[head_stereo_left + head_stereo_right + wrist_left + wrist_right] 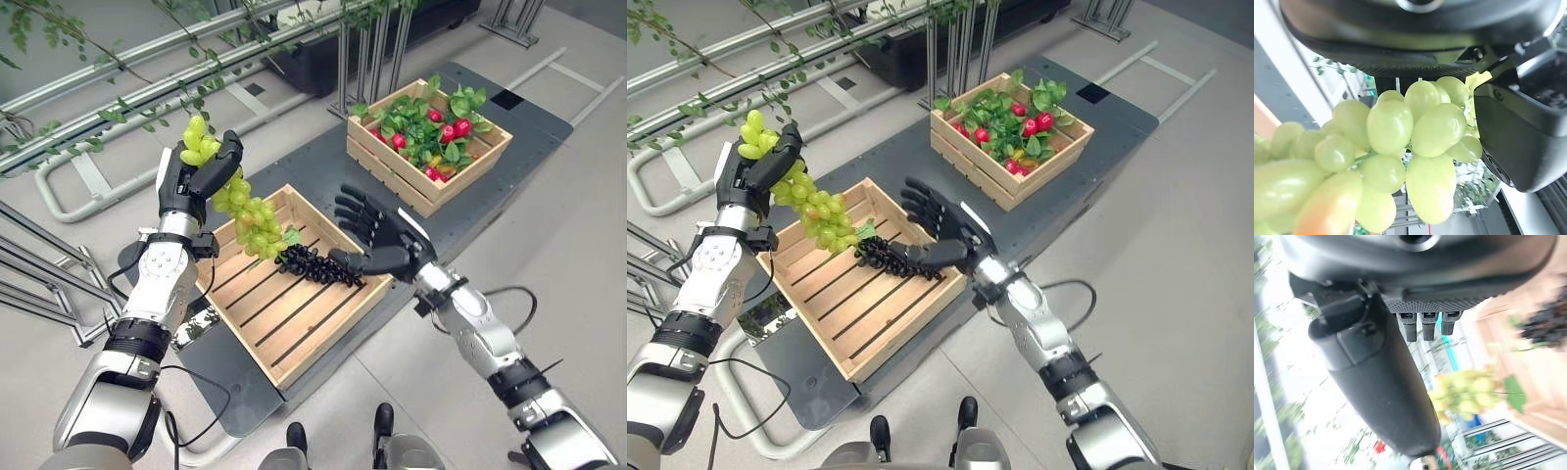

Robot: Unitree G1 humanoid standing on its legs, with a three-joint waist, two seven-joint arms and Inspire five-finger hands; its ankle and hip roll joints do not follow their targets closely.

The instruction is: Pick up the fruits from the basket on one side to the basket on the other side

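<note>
My left hand (201, 176) fingers are clenching the soft green grape bunch (240, 206) near its top, dangling over the slatted wooden crate (294, 323); stem grip safest, berries detach easily. Right hand (377, 235) fingers are hanging released beside it.

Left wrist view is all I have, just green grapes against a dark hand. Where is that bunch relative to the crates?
Observer: The left hand holds the green grapes in the air; the bunch's lower end hangs over the far left corner of the near crate.
Operator: Anything else in that crate?
Observer: A bunch of dark grapes lies on its slats near the right rim.
Operator: Where is the right hand?
Observer: The right hand is open above the near crate's right edge, its thumb beside the dark grapes.
Operator: And the other crate?
Observer: The far crate sits further away to the right, holding green leaves and red fruit.
</note>
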